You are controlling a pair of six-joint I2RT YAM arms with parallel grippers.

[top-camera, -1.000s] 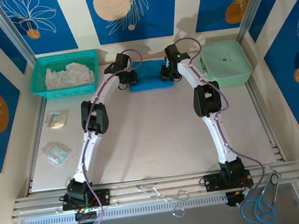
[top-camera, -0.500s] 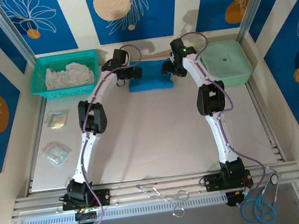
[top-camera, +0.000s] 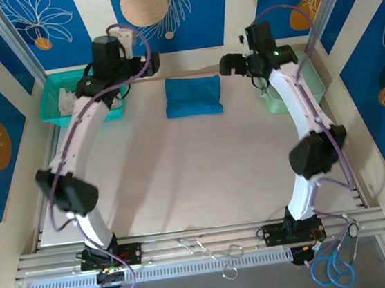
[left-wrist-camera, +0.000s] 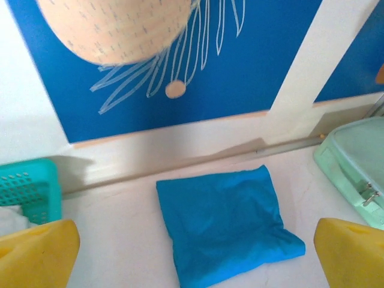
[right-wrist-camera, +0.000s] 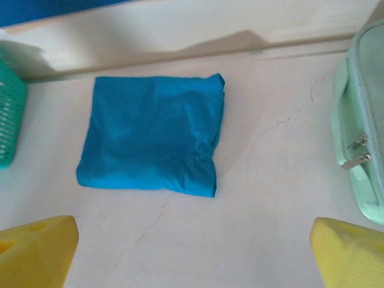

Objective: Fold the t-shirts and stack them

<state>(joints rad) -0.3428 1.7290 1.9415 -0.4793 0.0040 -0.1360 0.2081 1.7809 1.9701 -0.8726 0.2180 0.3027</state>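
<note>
The left claw (top-camera: 152, 60) hung open and empty, raised over the far-left part of the table (top-camera: 204, 184). Its yellow fingers (left-wrist-camera: 36, 255) were spread to both lower corners of the wrist view with nothing between them. The right claw (top-camera: 228, 65) mirrored it on the far-right side, also spread wide and holding nothing. Neither touched cloth.

Between the two, lower down and well apart from both, lay the teal-blue t-shirt (top-camera: 192, 95). It was folded into a compact, slightly puffy rectangle near the middle of the table's far edge. From the left wrist it sat ahead of and below the claw, roughly centred in the gap between the fingers. From the right wrist it sat ahead and left of centre, one near corner a little rumpled.

I judged the fold-and-place step on this shirt finished, with both arms clear of it. The next move would call for another shirt to fold and lay squarely on top of this one, and I saw no second teal shirt on the table. The green basket (left-wrist-camera: 27, 189) at the far-left corner held pale crumpled cloth, and I couldn't tell whether that was more shirts. If so, the left claw was nearest and would need to drop into the basket and pinch a single layer. The mint lidded box (right-wrist-camera: 360, 120) stood at the far-right corner, just beside the right arm.
</note>
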